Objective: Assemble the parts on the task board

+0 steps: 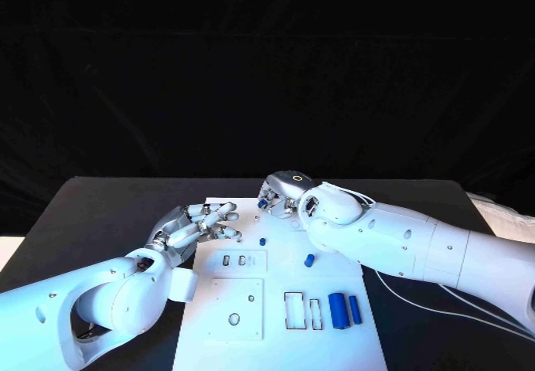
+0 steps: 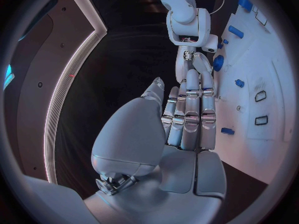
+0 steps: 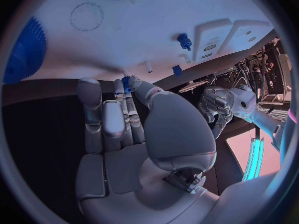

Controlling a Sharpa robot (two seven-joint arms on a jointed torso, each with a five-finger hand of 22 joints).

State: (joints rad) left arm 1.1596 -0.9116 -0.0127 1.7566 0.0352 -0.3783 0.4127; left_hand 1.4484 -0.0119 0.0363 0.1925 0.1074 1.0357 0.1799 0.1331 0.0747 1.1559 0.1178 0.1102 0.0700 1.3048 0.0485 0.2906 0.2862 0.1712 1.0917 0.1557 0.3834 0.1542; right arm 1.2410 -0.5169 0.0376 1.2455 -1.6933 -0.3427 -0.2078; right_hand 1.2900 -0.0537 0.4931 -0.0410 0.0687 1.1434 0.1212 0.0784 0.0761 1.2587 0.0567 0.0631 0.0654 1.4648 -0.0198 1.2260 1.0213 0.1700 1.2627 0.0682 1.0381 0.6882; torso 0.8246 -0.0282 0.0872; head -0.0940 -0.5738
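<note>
Black cloth hangs behind a black table (image 1: 100, 209), and on it lies the white task board (image 1: 279, 332). At the board's far edge the right hand (image 1: 284, 195) bends down with its fingers drawn close around a small blue part (image 1: 263, 203), pinched at the fingertips; the right wrist view shows that blue piece (image 3: 126, 82) between fingers and thumb just over the board. By the board's far left corner the left hand (image 1: 204, 222) hovers, holding nothing, fingers straight and side by side with the thumb apart. More blue parts lie on the board: a small peg (image 1: 262, 241), a short cylinder (image 1: 309, 260), and two longer blocks (image 1: 345, 310) beside rectangular slots (image 1: 303, 311).
</note>
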